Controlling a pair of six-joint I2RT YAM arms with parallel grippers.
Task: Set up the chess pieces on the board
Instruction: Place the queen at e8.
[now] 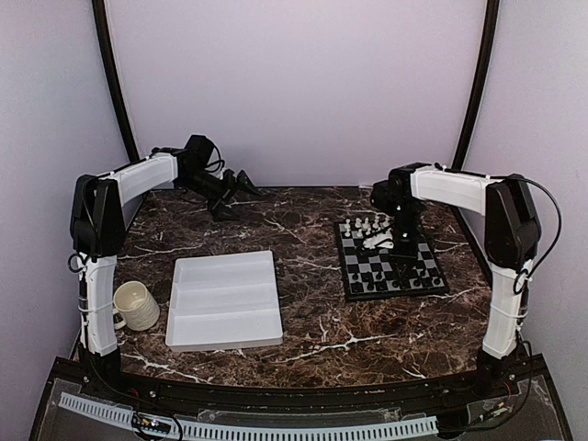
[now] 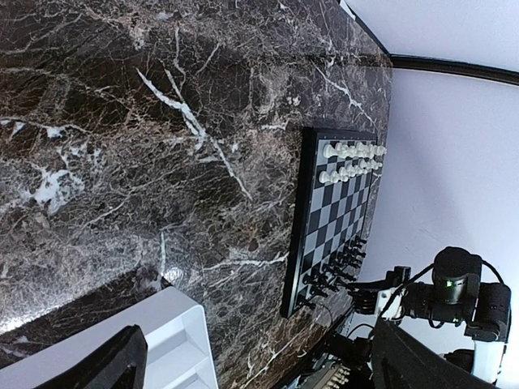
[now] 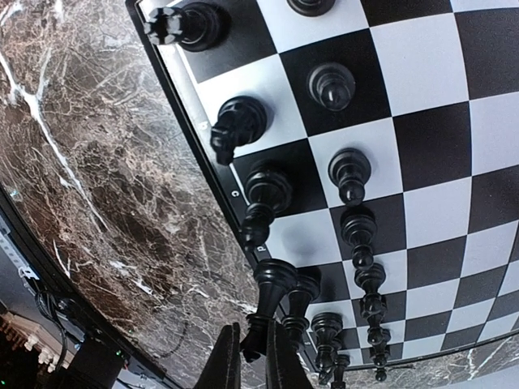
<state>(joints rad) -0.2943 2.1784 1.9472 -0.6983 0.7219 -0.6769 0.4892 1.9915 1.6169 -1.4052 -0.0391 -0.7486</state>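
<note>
Where the inspection began, at the marble counter (image 1: 312, 322), you had the plain white tray (image 1: 225, 299) lying left of centre with nothing visible in it. The board (image 1: 390, 262) lay flat to the right of the tray, well apart from it. A ribbed cup (image 1: 136, 305) stood beside the tray's left edge.

Your left claw (image 2: 259, 348) hung at the far left of the counter with its jaws spread wide and nothing between them. It played no part in the work.

Your right claw (image 3: 250, 356) hung low over the board's near edge. Its jaws were drawn almost together, and the head of a tall black piece (image 3: 274, 284) appeared pinched between the tips. That piece's base hung just above an empty back-row square, close beside its neighbours.

The white pieces (image 2: 353, 160) stood in two rows along the far edge, and the black pieces (image 3: 349, 174) stood in two rows along the near edge.

I judged the task close to complete, with the seating of this black back-row piece as the step in hand. Your next move called for a gentle lowering, a release and a straight lift, since the adjoining pieces stood near enough to be knocked over.
</note>
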